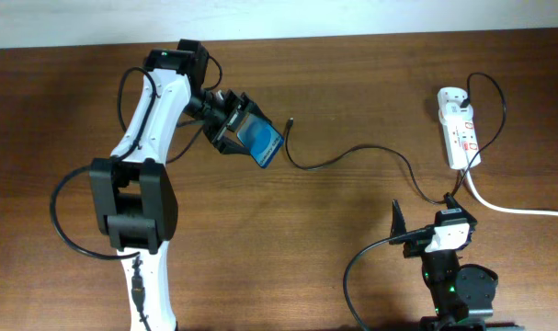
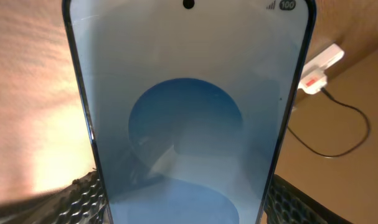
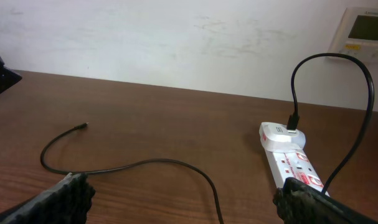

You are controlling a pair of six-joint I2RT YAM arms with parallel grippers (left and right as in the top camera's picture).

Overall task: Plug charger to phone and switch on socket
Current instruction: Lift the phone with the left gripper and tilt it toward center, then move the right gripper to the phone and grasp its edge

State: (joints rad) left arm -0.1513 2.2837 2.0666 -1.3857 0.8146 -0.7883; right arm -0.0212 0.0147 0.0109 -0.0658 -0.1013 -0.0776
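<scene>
My left gripper [image 1: 234,127] is shut on the phone [image 1: 260,140], a blue-screened smartphone held tilted above the table at the upper left. In the left wrist view the phone [image 2: 189,112] fills the frame between my fingers. The charger [image 1: 352,153], a thin black cable, runs from the socket across the table; its free connector tip [image 1: 290,119] lies just right of the phone and shows in the right wrist view [image 3: 83,126]. The socket [image 1: 459,129] is a white power strip at the right, also in the right wrist view [image 3: 288,155]. My right gripper [image 1: 427,210] is open and empty, raised near the front right.
The socket's thick white cord [image 1: 518,208] runs off the right edge. A white adapter [image 3: 282,134] is plugged into the strip's far end. A wall with a white wall panel [image 3: 362,28] stands behind the table.
</scene>
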